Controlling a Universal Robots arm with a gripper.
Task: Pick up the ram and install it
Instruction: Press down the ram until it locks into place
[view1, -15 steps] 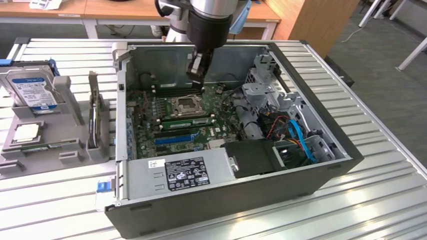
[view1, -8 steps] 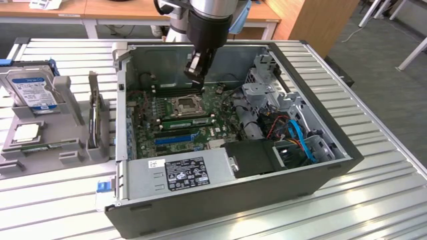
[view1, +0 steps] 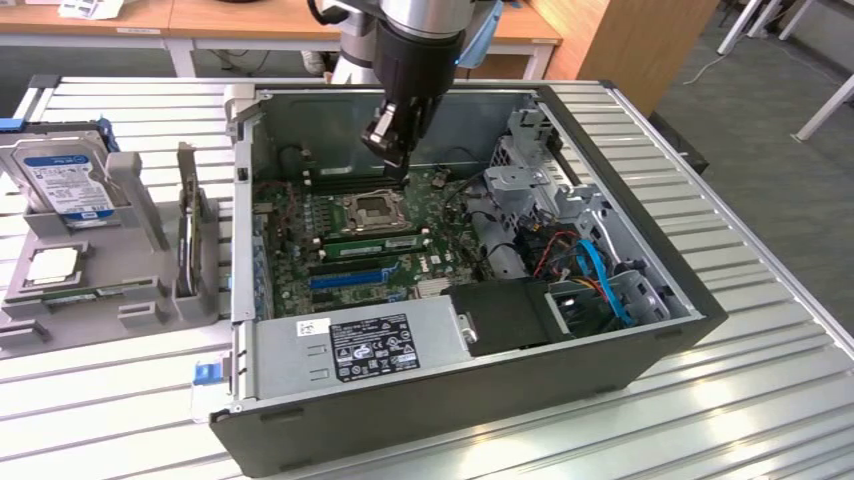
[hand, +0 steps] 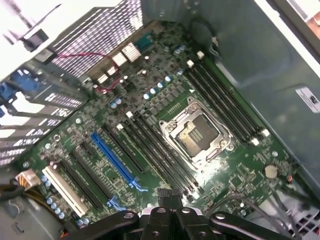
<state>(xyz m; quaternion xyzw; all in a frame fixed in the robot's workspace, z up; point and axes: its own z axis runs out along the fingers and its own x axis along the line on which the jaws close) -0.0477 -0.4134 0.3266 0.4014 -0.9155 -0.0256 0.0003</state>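
Observation:
My gripper (view1: 388, 158) hangs inside the open computer case (view1: 667, 300), high above the memory slots (view1: 350, 182) and the empty processor socket (view1: 374, 212). In the wrist view its fingers (hand: 161, 216) sit close together, shut, and I see nothing green between them. A long green ram stick (view1: 96, 293) lies flat in the grey holder (view1: 134, 310) outside the case, at the exterior view's left. A second green strip (view1: 374, 243) stands along the slots in front of the socket. The wrist view looks down on the socket (hand: 196, 131) with dark slots (hand: 155, 147) on both sides.
A hard drive with a blue-white label (view1: 60, 185) and a square silver processor chip (view1: 54, 265) sit in the holder. The case also holds the power supply (view1: 360, 345), a metal drive cage (view1: 534, 170), blue and red cables (view1: 601, 270) and a blue expansion slot (hand: 112, 157).

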